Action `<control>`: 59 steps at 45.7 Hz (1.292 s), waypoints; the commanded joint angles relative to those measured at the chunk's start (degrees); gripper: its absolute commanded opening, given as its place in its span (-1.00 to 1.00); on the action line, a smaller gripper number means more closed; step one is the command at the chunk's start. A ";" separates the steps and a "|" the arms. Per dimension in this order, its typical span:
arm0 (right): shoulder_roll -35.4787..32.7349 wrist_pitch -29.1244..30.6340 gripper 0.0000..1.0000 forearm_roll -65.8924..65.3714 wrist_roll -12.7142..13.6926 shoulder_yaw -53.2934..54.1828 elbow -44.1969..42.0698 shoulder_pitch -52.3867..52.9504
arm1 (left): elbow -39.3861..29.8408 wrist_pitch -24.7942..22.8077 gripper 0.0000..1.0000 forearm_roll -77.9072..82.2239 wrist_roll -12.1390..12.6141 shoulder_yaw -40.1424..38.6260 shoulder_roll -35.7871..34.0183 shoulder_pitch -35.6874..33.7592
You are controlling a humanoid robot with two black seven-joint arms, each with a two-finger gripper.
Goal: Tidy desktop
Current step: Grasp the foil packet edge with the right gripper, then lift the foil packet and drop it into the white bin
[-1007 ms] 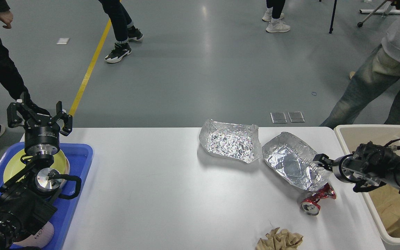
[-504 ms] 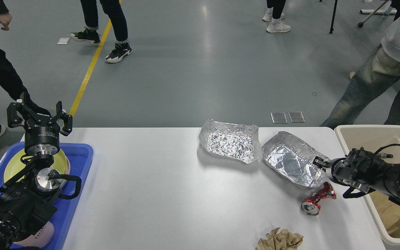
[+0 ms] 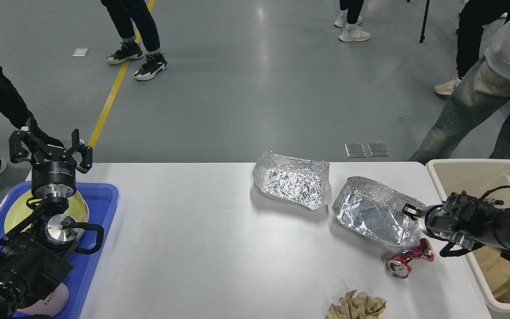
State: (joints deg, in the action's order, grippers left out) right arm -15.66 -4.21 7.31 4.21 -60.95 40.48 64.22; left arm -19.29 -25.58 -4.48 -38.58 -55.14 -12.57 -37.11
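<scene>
The white desktop (image 3: 193, 230) carries two crumpled foil trays. One foil tray (image 3: 291, 179) lies at the back middle. My right gripper (image 3: 411, 211) is shut on the right rim of the other foil tray (image 3: 370, 215), which is tipped up on that side. Just below it lie a crushed red can (image 3: 407, 261) and, at the front edge, a wad of crumpled brown paper (image 3: 357, 305). At the far left, my left gripper (image 3: 50, 148) stands open and empty, pointing up above the blue tray (image 3: 102, 195).
A beige bin (image 3: 472, 170) stands off the desktop's right edge, under my right arm. The blue tray holds a yellow plate (image 3: 78, 208). Several people stand on the grey floor behind the table, one close to the bin.
My right gripper closed and dipped slightly, tilting the near foil tray up on its right side. The red can shifted a little. The left arm stayed still.
</scene>
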 commanded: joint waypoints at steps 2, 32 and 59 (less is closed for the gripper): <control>-5.34 0.60 -1.00 -0.11 0.00 -0.22 2.67 4.59 | 0.04 0.00 0.93 0.00 0.00 -0.06 0.00 0.01; -20.20 35.74 -1.00 -0.46 -0.08 -8.31 19.02 57.40 | -0.05 0.00 0.93 0.00 0.00 -0.06 0.00 0.02; -24.33 14.24 -1.00 0.25 0.09 -11.39 13.93 37.32 | 0.04 0.00 0.93 0.00 0.00 0.03 0.00 -0.07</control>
State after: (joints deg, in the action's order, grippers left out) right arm -37.35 20.01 7.25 4.23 -73.28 56.33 113.65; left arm -19.30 -25.58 -4.47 -38.58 -55.13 -12.57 -37.11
